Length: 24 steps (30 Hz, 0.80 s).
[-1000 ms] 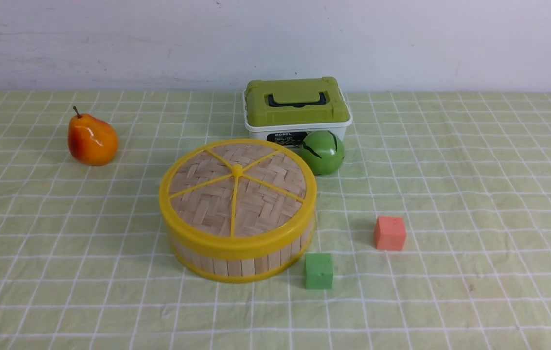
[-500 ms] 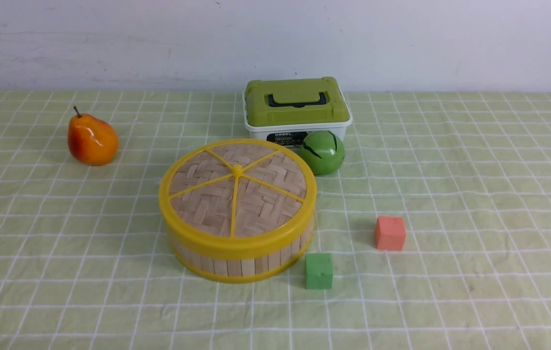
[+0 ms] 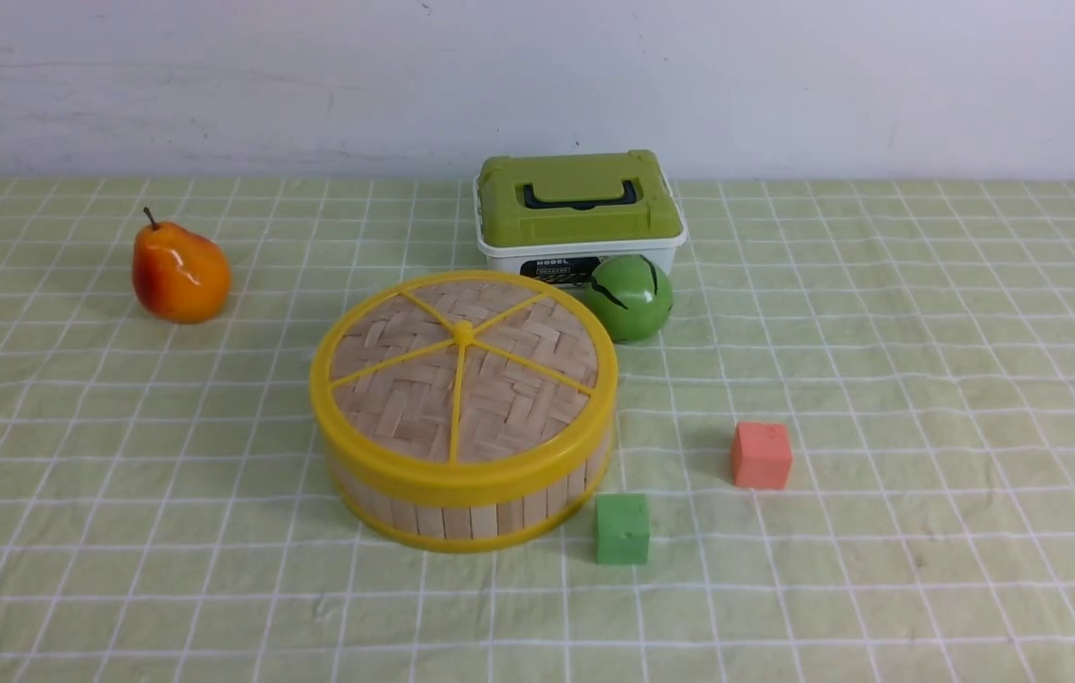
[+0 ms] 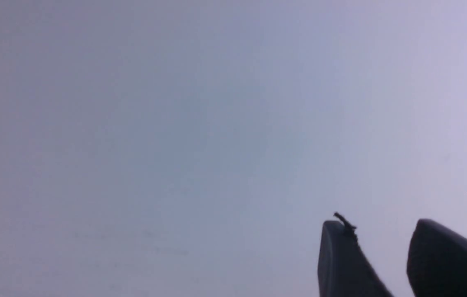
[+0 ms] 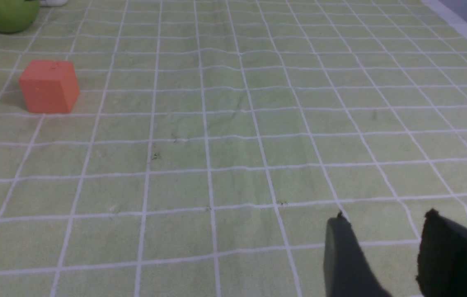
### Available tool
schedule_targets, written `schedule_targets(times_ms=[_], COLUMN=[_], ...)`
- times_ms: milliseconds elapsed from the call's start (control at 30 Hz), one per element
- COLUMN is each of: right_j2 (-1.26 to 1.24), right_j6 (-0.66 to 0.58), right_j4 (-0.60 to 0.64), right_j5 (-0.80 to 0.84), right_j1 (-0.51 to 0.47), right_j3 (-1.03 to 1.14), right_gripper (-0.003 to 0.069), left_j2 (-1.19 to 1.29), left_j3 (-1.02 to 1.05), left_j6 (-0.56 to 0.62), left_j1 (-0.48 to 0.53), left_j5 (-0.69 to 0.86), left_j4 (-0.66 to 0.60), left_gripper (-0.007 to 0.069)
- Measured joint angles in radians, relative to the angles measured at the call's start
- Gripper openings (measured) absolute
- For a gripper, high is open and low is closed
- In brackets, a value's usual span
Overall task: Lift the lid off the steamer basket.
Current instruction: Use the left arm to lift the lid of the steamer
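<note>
Front view: lid (image 3: pixel 461 365) caps steamer basket (image 3: pixel 475 517), far from right gripper (image 5: pixel 385 216).

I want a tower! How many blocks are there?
2. The green block sits right-front of the steamer basket; the orange block stands farther right. More could hide under the lid.

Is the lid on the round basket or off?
On. The lid sits flat atop the steamer basket, its yellow rim covering the top.

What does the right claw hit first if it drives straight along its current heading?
Probably bare tablecloth: the right claw points across plain grid squares, with the red cube well off to one side. Depth is unclear.
</note>
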Motion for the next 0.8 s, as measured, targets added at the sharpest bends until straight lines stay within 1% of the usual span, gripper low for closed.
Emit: schedule_targets(times_ms=[33,67,133,167,200,233,267,300,333,367,433,467,500,567,633,667,700,767,800], right_j2=[0.000,0.000,0.000,0.000,0.000,0.000,0.000,0.000,0.000,0.000,0.000,0.000,0.000,0.000,0.000,0.000,0.000,0.000,0.000], right_j6=[0.000,0.000,0.000,0.000,0.000,0.000,0.000,0.000,0.000,0.000,0.000,0.000,0.000,0.000,0.000,0.000,0.000,0.000,0.000], right_j4=[0.000,0.000,0.000,0.000,0.000,0.000,0.000,0.000,0.000,0.000,0.000,0.000,0.000,0.000,0.000,0.000,0.000,0.000,0.000], right_j5=[0.000,0.000,0.000,0.000,0.000,0.000,0.000,0.000,0.000,0.000,0.000,0.000,0.000,0.000,0.000,0.000,0.000,0.000,0.000], right_j1=[0.000,0.000,0.000,0.000,0.000,0.000,0.000,0.000,0.000,0.000,0.000,0.000,0.000,0.000,0.000,0.000,0.000,0.000,0.000], right_j3=[0.000,0.000,0.000,0.000,0.000,0.000,0.000,0.000,0.000,0.000,0.000,0.000,0.000,0.000,0.000,0.000,0.000,0.000,0.000], right_gripper=[0.0241,0.0241,0.0241,0.0241,0.0241,0.0241,0.0241,0.0241,0.0241,0.0241,0.0241,0.0241,0.0241,0.0241,0.0241,0.0241,0.0241,0.0241,0.0241], left_j2=[0.000,0.000,0.000,0.000,0.000,0.000,0.000,0.000,0.000,0.000,0.006,0.044,0.085,0.207,0.323,0.389,0.401,0.560,0.595], left_j3=[0.000,0.000,0.000,0.000,0.000,0.000,-0.010,-0.021,-0.048,-0.104,-0.173,-0.252,-0.307,-0.430,-0.510,-0.542,-0.558,-0.651,-0.683], left_j6=[-0.048,-0.066,-0.255,-0.308,-0.416,-0.416,-0.491,-0.511,-0.529,-0.531,-0.516,-0.487,-0.458,-0.385,-0.337,-0.326,-0.323,-0.322,-0.323], left_j1=[0.000,0.000,0.000,0.000,0.000,0.000,0.000,0.000,0.000,0.000,0.000,0.000,0.000,0.000,0.000,0.000,0.000,0.000,0.000], left_j5=[-0.054,-0.058,-0.091,-0.092,-0.091,-0.090,-0.063,-0.035,0.026,0.145,0.256,0.363,0.430,0.556,0.638,0.660,0.665,0.721,0.743], left_j4=[0.001,0.002,0.012,0.018,0.034,0.036,0.050,0.058,0.074,0.091,0.103,0.111,0.117,0.131,0.131,0.131,0.131,0.101,0.088], left_gripper=[0.0238,0.0238,0.0238,0.0238,0.0235,0.0234,0.0223,0.0212,0.0189,0.0143,0.0074,0.0011,-0.0013,-0.0013,-0.0013,-0.0013,-0.0013,-0.0013,-0.0013])
